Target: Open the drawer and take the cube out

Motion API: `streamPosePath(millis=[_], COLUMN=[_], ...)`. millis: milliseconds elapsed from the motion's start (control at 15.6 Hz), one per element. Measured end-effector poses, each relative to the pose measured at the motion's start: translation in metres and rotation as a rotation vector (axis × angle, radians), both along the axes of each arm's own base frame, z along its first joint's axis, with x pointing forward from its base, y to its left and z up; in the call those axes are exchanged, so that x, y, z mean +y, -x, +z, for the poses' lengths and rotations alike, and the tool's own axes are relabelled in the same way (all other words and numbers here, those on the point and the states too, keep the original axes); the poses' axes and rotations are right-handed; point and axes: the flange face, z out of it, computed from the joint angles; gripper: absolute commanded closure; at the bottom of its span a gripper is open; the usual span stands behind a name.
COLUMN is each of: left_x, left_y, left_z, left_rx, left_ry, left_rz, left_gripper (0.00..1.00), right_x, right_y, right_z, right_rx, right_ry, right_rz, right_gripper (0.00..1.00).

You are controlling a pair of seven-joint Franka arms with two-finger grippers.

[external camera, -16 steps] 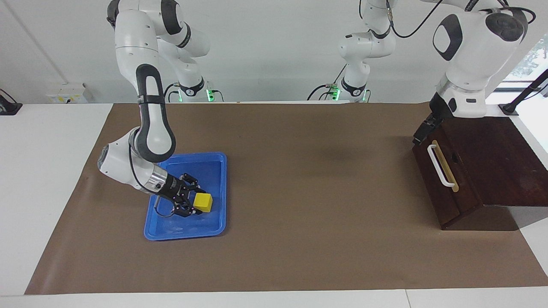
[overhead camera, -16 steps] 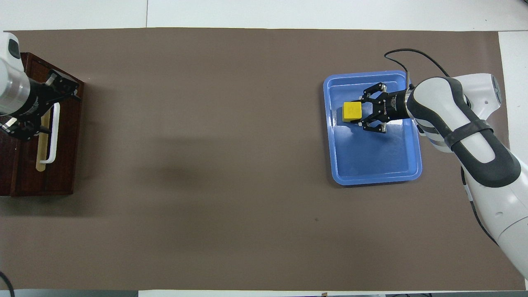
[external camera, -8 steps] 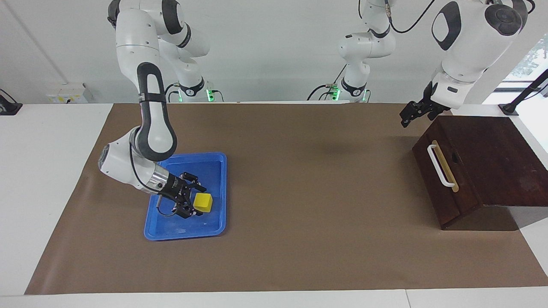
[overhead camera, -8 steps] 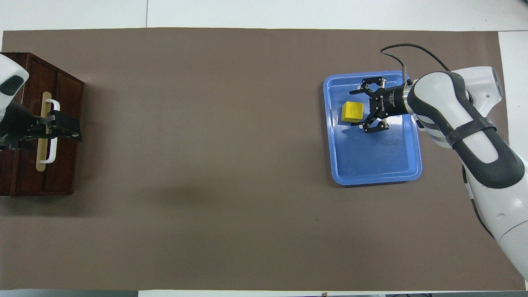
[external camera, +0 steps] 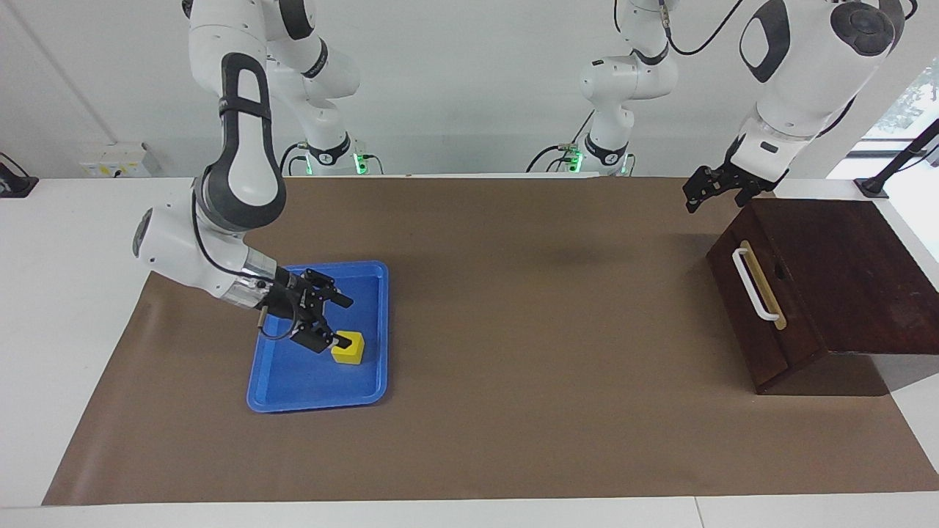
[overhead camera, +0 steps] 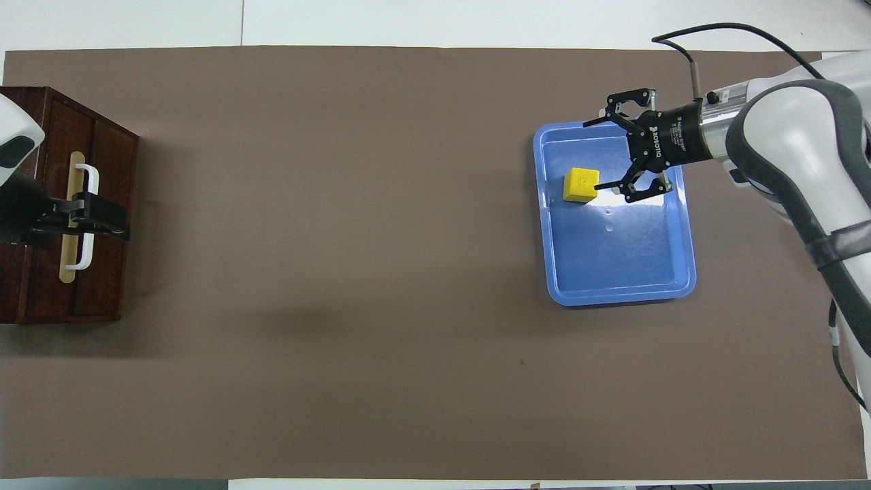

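The small yellow cube (external camera: 348,347) (overhead camera: 580,185) lies in the blue tray (external camera: 315,400) (overhead camera: 619,296). My right gripper (external camera: 341,321) (overhead camera: 602,153) is open and hangs over the tray and the cube. I cannot tell whether it touches the cube. The drawer (external camera: 736,290) (overhead camera: 47,292) of the dark wooden box is shut, its white handle (external camera: 755,284) facing the tray. My left gripper (external camera: 713,202) (overhead camera: 85,224) is open and empty in the air by the box's top corner.
Brown paper (external camera: 543,330) covers the table, with white table showing at both ends. The dark box (external camera: 843,271) stands at the left arm's end. A black clamp foot (external camera: 873,187) sits near the box, nearer to the robots.
My right gripper has drawn back from around the cube and risen; the cube stays in the tray. My left gripper has turned and shifted a little in the air by the box.
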Motion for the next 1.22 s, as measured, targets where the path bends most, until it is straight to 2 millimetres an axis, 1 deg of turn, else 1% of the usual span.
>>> streamPosePath(millis=[129,257,386,578,771,900,1028,1092,1221], left_x=[0.0,0.0,0.001,0.002,0.004,0.006,0.006,0.006,0.006], left_y=[0.002,0.004,0.004,0.004,0.004,0.005,0.005,0.005,0.005], left_z=[0.005,0.007,0.007,0.008,0.009,0.012,0.013,0.013,0.013], left_rx=[-0.008,-0.012,-0.012,-0.013,-0.016,-0.021,-0.023,-0.023,-0.023], left_ry=[0.002,0.003,0.004,0.005,0.005,0.005,0.005,0.005,0.005], left_rz=[-0.017,-0.035,-0.045,-0.047,-0.044,-0.041,-0.04,-0.04,-0.04], left_gripper=[0.0,0.0,0.0,0.0,0.0,0.0,0.0,0.0,0.0], right_x=[0.002,0.004,-0.002,-0.018,-0.031,-0.039,-0.043,-0.045,-0.055], right_y=[0.009,0.02,0.032,0.056,0.074,0.085,0.1,0.107,0.114], right_z=[0.039,0.072,0.098,0.134,0.169,0.187,0.198,0.2,0.195], right_rx=[-0.015,-0.051,-0.111,-0.218,-0.328,-0.368,-0.374,-0.374,-0.368], right_ry=[0.103,0.188,0.26,0.378,0.476,0.527,0.537,0.537,0.528], right_rz=[0.122,0.297,0.499,0.827,1.099,1.227,1.267,1.275,1.29], right_gripper=[0.0,0.0,0.0,0.0,0.0,0.0,0.0,0.0,0.0])
